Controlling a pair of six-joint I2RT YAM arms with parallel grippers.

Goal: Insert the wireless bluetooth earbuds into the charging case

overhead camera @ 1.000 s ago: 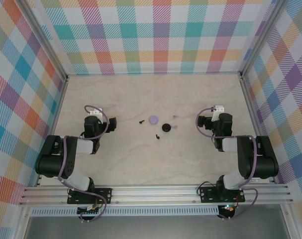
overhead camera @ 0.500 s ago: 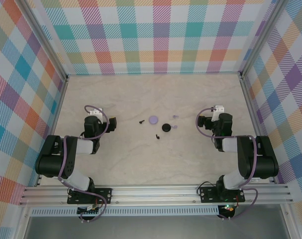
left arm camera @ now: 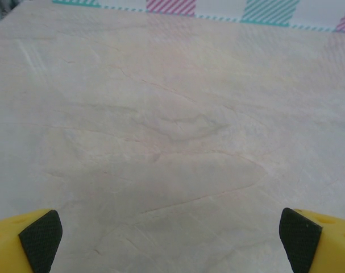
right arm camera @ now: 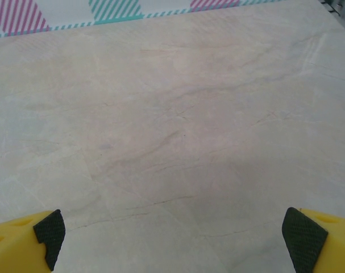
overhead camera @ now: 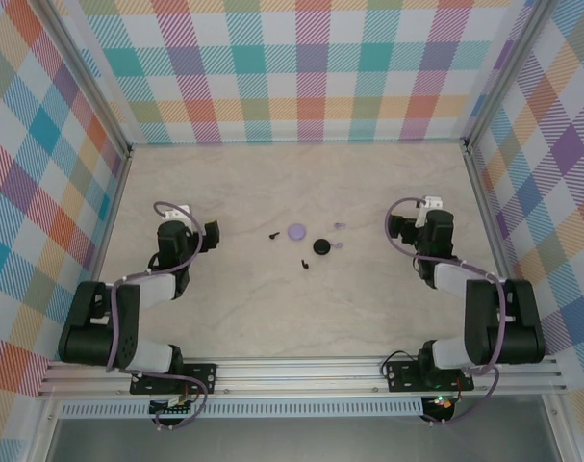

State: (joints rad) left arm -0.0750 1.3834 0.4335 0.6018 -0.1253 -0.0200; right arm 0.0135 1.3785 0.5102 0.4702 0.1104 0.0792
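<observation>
Left gripper (left arm camera: 171, 242): jaws spread wide with nothing between them; its yellow fingers and their black pads (left arm camera: 40, 239) sit at the lower corners of the left wrist view, over bare table.
Right gripper (right arm camera: 173, 233): also wide open and holding nothing, over bare table.
Far black earbud (overhead camera: 272, 234): lies loose on the table just left of the lilac case.
Near black earbud (overhead camera: 304, 262): lies loose, closer to the arm bases, near the black case on its left.
Far lilac earbud (overhead camera: 340, 225): on the table to the right of the lilac case, apart from it.
Near lilac earbud (overhead camera: 338, 244): on the table just right of the black case.
Lilac case (overhead camera: 295, 231): small round disc mid-table, between the two arms; whether its lid is open is too small to tell.
Black case (overhead camera: 321, 246): round, just beside the lilac case, to its right and nearer the arms.
Table (overhead camera: 272, 183): pale marble-patterned surface.
Walls (overhead camera: 311, 67): multicoloured plaid on three sides.
</observation>
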